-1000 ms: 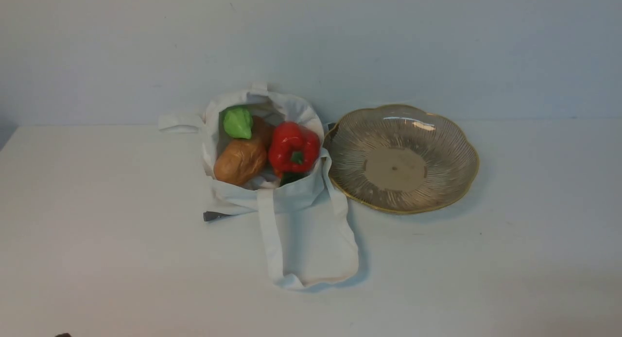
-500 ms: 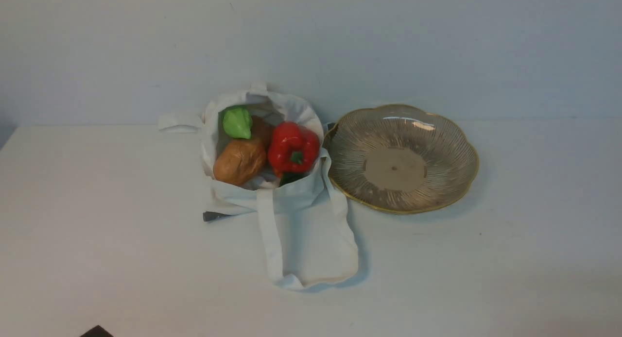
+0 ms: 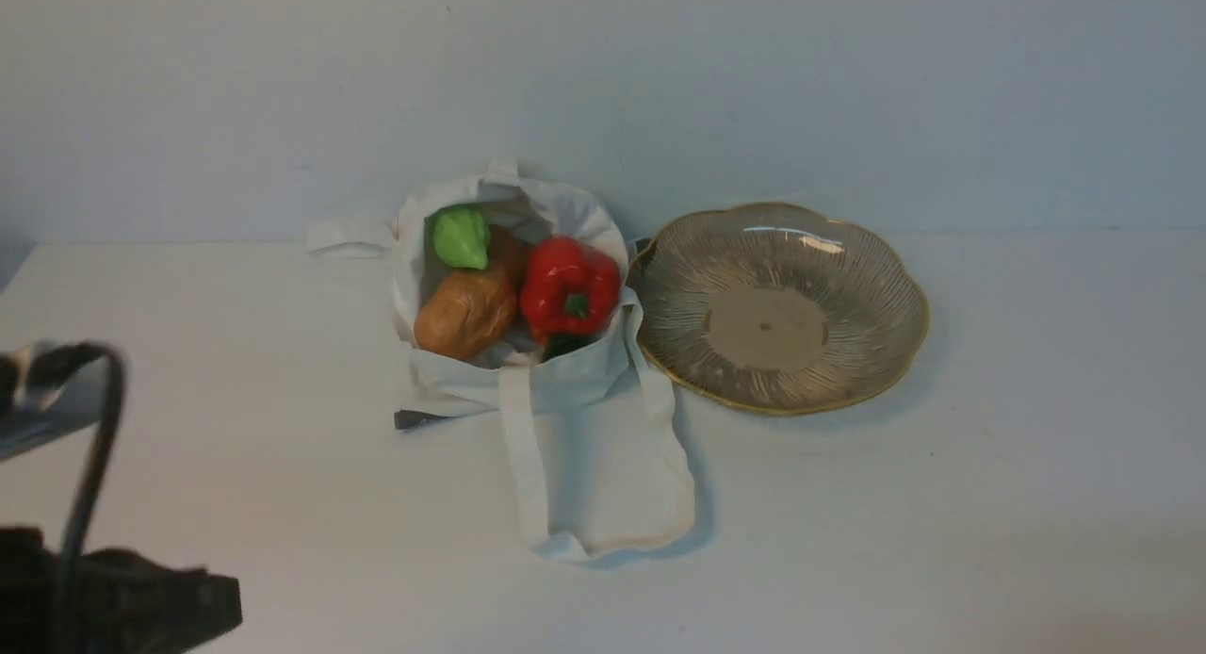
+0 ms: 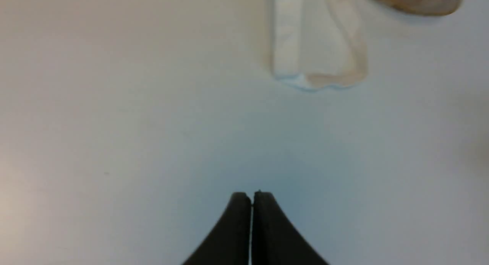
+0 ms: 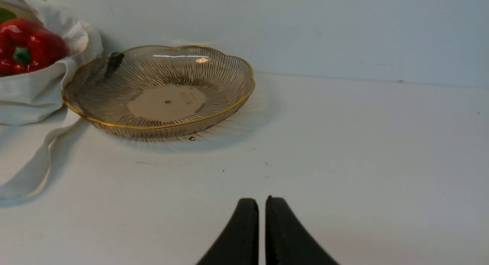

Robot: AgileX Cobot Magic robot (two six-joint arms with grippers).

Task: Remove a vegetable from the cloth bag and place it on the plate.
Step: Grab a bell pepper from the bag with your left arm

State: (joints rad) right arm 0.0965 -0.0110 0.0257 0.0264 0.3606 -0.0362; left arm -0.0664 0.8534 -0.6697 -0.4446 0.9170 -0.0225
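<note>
The vegetable (image 3: 569,286), glossy red with a green stem, sits in the open mouth of the cloth bag (image 3: 584,381) beside a brown potato (image 3: 468,310). The plate (image 3: 853,258) lies just right of the bag on the bench (image 3: 942,503). The left arm (image 3: 104,597) has newly entered, well left of the bag.

Left wrist view: the left tool (image 4: 251,198) is clenched and empty, short of the bag's strap (image 4: 286,36).

Right wrist view: the right tool (image 5: 262,204) is clenched and empty.

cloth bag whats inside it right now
Showing in the cloth bag: a red bell pepper, a brown potato beside it, and a light green piece behind the potato. A dark green bit peeks from beneath the pepper. Anything deeper is covered by these and the fabric.
</note>
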